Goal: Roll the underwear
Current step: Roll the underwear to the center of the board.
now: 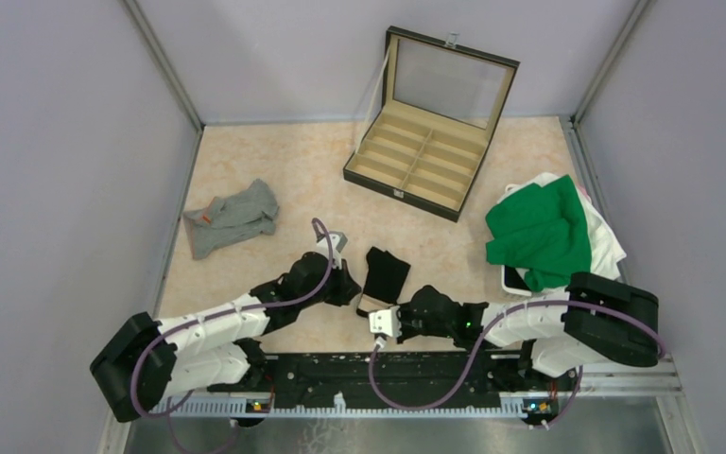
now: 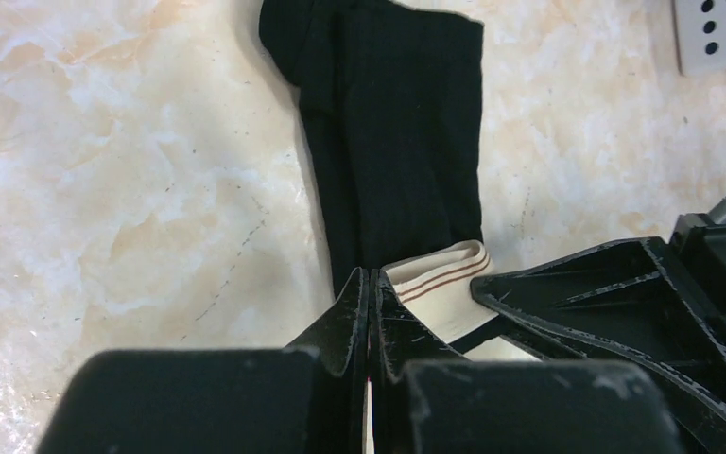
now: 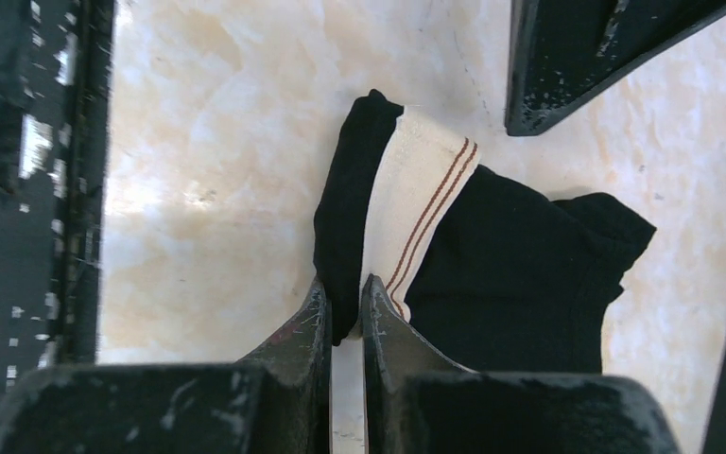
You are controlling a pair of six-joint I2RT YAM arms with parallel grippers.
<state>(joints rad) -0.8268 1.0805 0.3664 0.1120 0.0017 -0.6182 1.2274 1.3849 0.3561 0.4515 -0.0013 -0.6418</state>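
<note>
Your right gripper (image 3: pixel 345 295) shows its two fingers standing at a narrow slit. The near end of the small black fabric underwear (image 3: pixel 520 274) is pinched in that slit, right where its cream waistband with thin brown stripes (image 3: pixel 416 203) folds over. Your left gripper (image 2: pixel 370 280) is fully closed, its tips pressed together at the same end of the garment, just beside the waistband (whether any cloth is caught between them, you cannot tell from its wrist view). The black piece lies flat as a narrow folded strip on the marbled beige desk (image 1: pixel 274 170), close to the middle of the near edge, stretching away from both grippers. The heather grey underwear with a small orange label (image 1: pixel 232 218) lies crumpled near the left edge, well apart from the black one. By the far edge sits the dark compartmented case (image 1: pixel 399 196), its lid raised. A green cloth (image 1: pixel 539 232) lies on white fabric (image 1: pixel 607 244) at the right edge
</note>
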